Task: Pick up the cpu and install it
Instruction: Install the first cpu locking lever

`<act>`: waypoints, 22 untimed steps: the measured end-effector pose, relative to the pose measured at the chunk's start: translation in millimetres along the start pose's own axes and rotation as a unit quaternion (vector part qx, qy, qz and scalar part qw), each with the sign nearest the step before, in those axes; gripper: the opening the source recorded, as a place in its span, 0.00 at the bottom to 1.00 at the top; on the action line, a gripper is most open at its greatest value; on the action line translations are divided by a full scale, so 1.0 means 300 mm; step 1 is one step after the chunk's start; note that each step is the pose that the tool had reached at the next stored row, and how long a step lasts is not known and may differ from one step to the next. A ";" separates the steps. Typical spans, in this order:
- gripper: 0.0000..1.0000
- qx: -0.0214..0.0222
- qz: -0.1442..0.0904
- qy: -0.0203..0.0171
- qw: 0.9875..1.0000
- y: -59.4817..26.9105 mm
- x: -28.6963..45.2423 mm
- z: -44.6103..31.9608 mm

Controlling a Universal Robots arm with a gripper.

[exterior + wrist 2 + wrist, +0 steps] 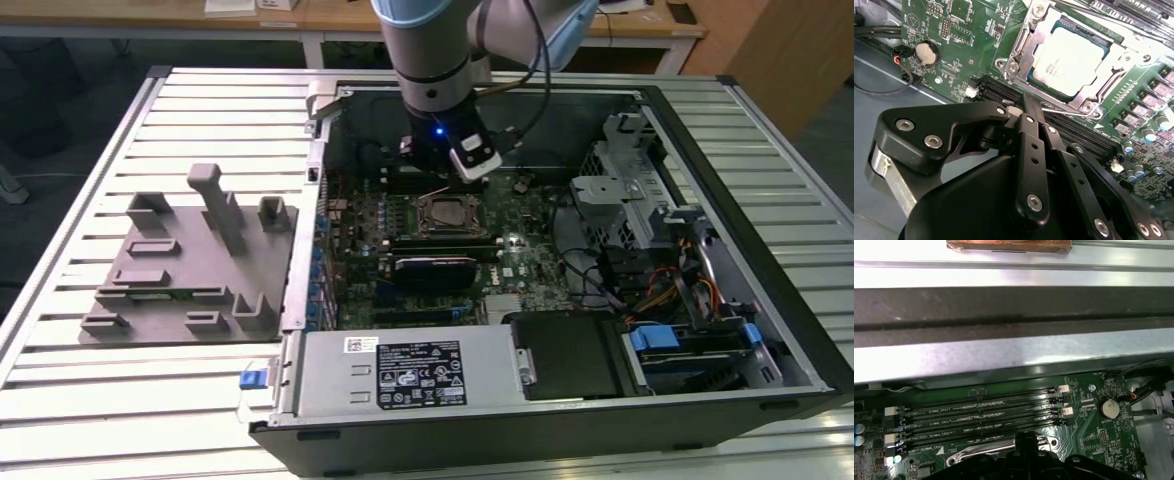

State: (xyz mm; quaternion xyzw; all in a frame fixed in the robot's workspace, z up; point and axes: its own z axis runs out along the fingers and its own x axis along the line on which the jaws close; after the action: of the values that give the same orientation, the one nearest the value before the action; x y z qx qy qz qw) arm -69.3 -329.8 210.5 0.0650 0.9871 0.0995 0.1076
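Silver-topped cpu (pixel 1072 62) seated in socket frame (pixel 1024 47)

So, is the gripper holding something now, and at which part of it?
The socket's thin metal lever is held, near its free end. The gripper has its fingers together with the lever between them, above the memory slots. The cpu lies in the socket.

The arm (pixel 430 55) is a silver-grey tube with a pale blue joint cap, a small blue light and black cables. Its gripper (pixel 1029 112) is black, with linked bars fixed by silver screws
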 end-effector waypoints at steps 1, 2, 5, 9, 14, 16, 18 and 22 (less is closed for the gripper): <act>0.11 0.001 0.000 -0.001 1.000 0.001 0.001 0.001; 0.11 0.001 -0.001 -0.002 1.000 0.002 0.003 0.002; 0.11 0.002 -0.001 -0.005 1.000 0.003 0.006 0.003; 0.11 0.003 -0.002 -0.010 1.000 0.007 0.012 0.006; 0.11 0.004 -0.002 -0.014 1.000 0.015 0.026 0.009; 0.11 0.004 -0.002 -0.016 1.000 0.017 0.030 0.010; 0.11 0.004 -0.001 -0.017 1.000 0.019 0.035 0.012; 0.11 0.006 0.011 -0.021 1.000 0.023 0.038 0.019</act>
State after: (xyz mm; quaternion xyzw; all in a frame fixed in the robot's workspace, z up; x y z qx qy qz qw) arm -78.4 -320.5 204.2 0.0786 0.9845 0.0929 0.1264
